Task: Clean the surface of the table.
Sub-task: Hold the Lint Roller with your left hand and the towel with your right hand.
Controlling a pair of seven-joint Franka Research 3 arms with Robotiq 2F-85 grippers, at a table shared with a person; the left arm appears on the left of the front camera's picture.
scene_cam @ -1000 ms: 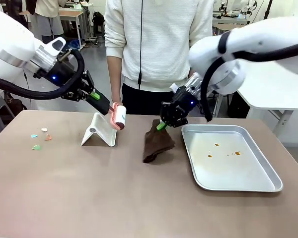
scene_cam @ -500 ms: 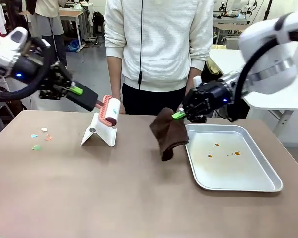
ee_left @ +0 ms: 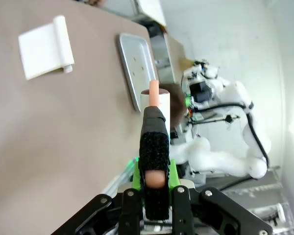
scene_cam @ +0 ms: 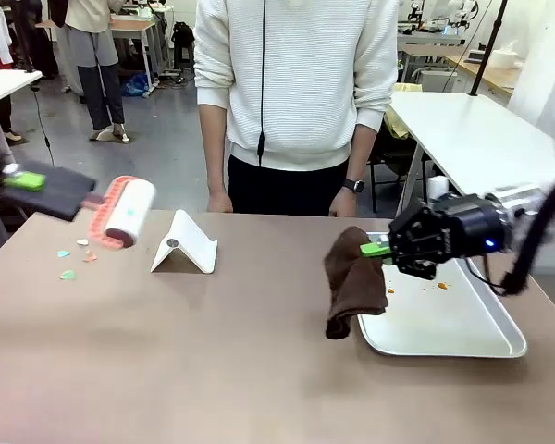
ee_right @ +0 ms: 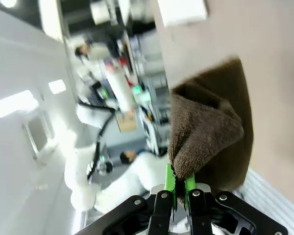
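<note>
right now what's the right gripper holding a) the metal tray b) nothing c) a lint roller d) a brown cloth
d: the right gripper is shut on the top of the brown cloth, which hangs down at the left edge of the metal tray.

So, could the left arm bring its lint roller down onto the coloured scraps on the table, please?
Probably yes: the left gripper holds the lint roller raised close to the scraps, nothing lies between them, and the stand sits to one side.
</note>
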